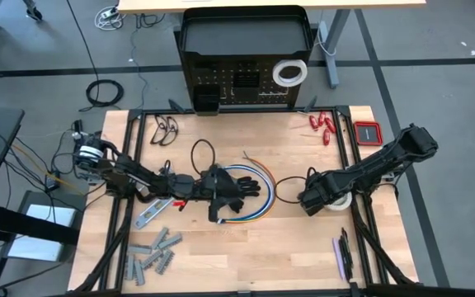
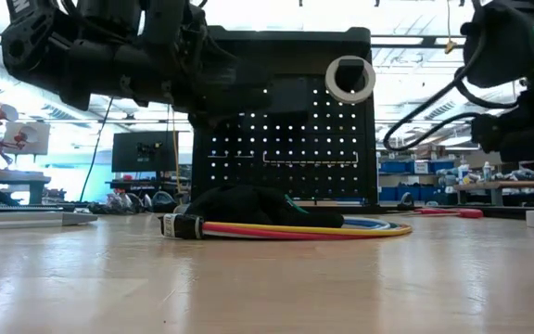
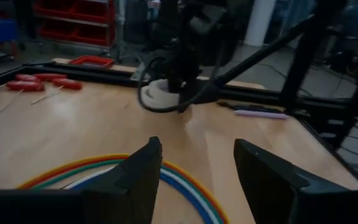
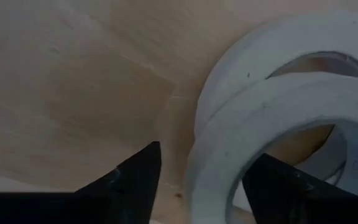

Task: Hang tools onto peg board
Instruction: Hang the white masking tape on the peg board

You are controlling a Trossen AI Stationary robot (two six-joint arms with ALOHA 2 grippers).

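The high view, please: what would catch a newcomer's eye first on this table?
Probably the cable coil of bright colours at mid-table, with the left claw open just above it. Next, the white tape roll hanging on the black peg board at the far edge. The right claw is low over another tape roll on the table's right side.

1. Peg board (image 1: 246, 82): black upright perforated panel with a tray top, at the table's far edge.
2. White tape roll (image 1: 290, 73): hanging on the board's upper right.
3. Second white tape roll (image 4: 278, 118): flat on the table at the right.
4. Silver-grey flat bar (image 1: 151, 213): lying flat, left of centre.
5. Grey metal pieces (image 1: 151, 254): scattered at the near left.
6. Red-handled tools (image 1: 322, 124): far right.
7. Purple-handled tool (image 1: 338, 256): near right edge.
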